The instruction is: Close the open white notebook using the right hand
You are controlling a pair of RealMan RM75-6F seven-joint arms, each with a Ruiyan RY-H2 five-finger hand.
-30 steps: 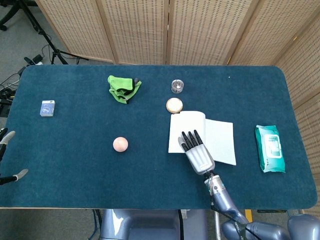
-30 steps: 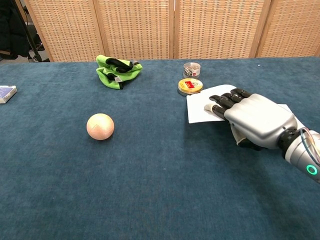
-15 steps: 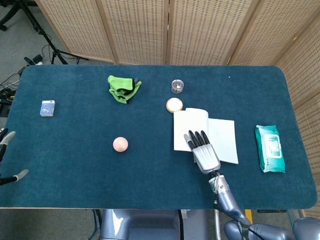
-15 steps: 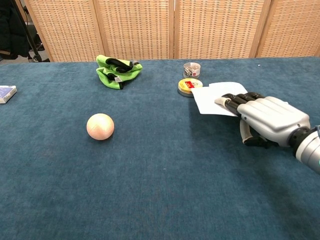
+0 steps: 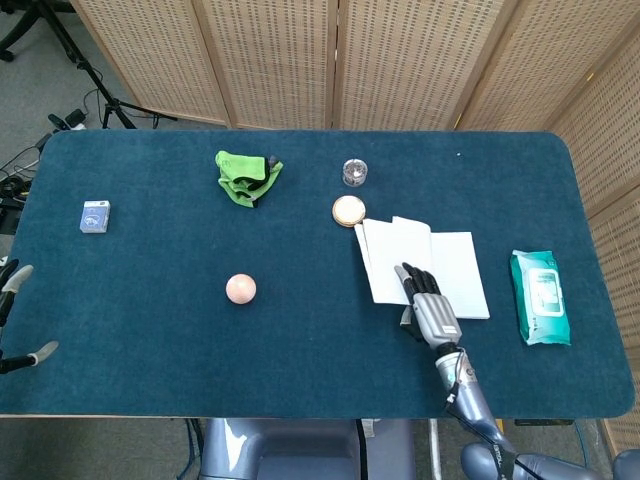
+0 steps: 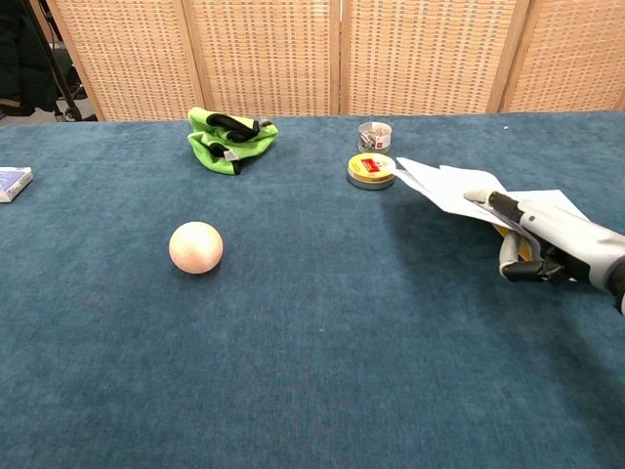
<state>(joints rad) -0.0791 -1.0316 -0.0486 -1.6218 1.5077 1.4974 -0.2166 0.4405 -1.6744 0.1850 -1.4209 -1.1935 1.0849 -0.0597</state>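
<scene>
right hand point(image 5: 430, 309) point(image 6: 552, 244) low over tabletop near front edge, fingers extended forward, thumb curled under, left hand partly in frame at the left edge of the head view

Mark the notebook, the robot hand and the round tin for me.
notebook point(image 5: 455, 262), head view, right page.
right robot hand point(image 5: 432, 312), head view, back of the hand.
round tin point(image 6: 371, 169), chest view, lid.

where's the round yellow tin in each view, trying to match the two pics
Head view: the round yellow tin lies just above centre, at the upper left corner of the white notebook.
Chest view: the tin sits right of centre near the top, left of the notebook's lifted page.
Shared landmark: the small clear jar directly behind it.
</scene>
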